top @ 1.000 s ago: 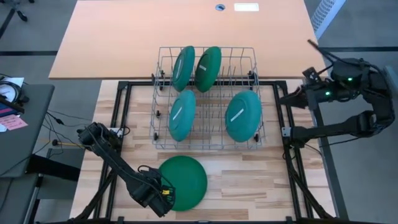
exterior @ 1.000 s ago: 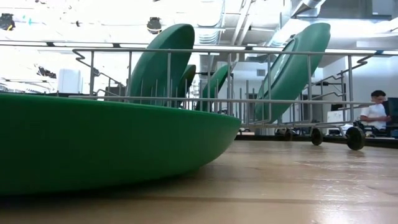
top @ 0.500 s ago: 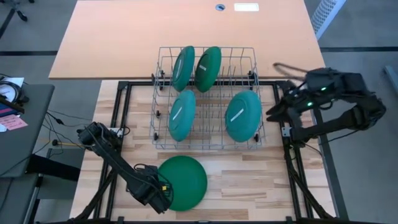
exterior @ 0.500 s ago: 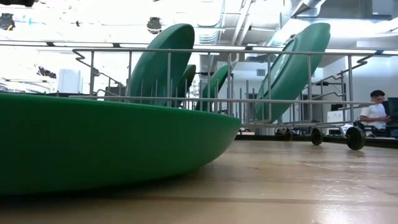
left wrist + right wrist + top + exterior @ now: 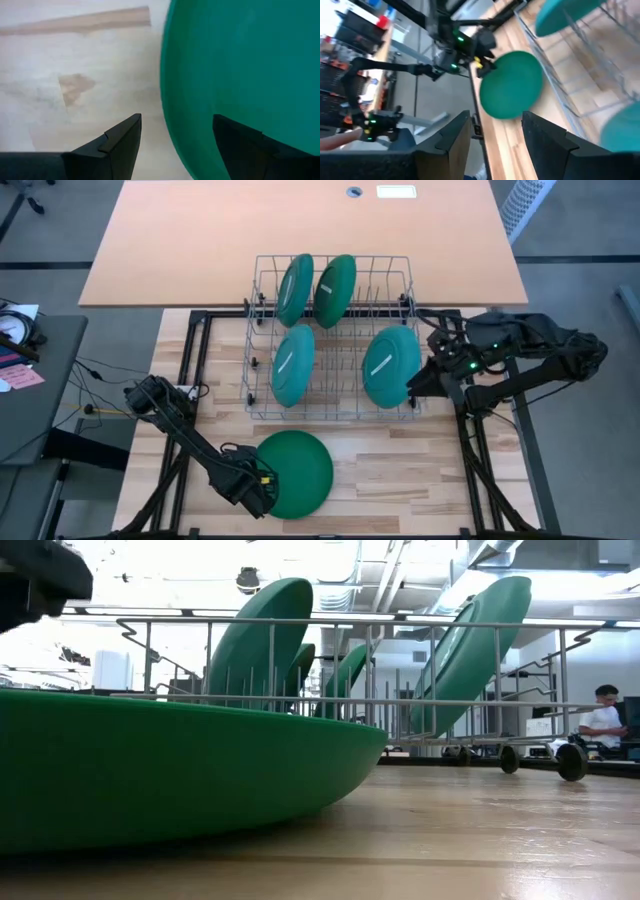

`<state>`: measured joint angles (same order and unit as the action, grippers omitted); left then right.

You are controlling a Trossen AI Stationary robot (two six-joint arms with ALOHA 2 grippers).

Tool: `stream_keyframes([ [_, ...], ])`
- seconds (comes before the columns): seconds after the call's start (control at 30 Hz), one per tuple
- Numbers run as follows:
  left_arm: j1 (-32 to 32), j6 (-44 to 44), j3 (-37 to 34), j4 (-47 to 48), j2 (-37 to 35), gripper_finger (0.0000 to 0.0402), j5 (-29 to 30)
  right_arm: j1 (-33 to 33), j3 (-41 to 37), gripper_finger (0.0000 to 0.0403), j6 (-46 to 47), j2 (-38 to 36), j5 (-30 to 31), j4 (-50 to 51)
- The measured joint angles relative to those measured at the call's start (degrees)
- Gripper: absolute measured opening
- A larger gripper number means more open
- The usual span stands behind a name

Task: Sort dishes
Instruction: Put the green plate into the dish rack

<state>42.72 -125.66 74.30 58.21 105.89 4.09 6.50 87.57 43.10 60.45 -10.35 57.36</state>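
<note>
Wooden table (image 5: 400,470) | left tool (image 5: 262,492) open astride green plate (image 5: 295,472) | right tool (image 5: 415,383) open

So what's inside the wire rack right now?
The wire rack holds four plates standing on edge: two teal ones in front, a teal and a dark green behind. Their lower edges are partly hidden by each other and the wires.

Dark green plate (image 5: 295,472); 3 teal plates (image 5: 391,367); silver rack (image 5: 262,308).
</note>
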Motion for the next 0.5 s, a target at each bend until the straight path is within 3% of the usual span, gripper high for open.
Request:
stream_keyframes([
  [0.23,0.0,0.0,-3.8,-4.7,0.0,0.0214,0.4,1.7,0.0,0.017,2.5,0.4,0.1,-4.0],
  [0.5,-0.3,1.9,-7.8,-12.5,-0.2,0.0125,3.2,3.8,0.0,0.017,4.1,1.0,1.5,-4.0],
])
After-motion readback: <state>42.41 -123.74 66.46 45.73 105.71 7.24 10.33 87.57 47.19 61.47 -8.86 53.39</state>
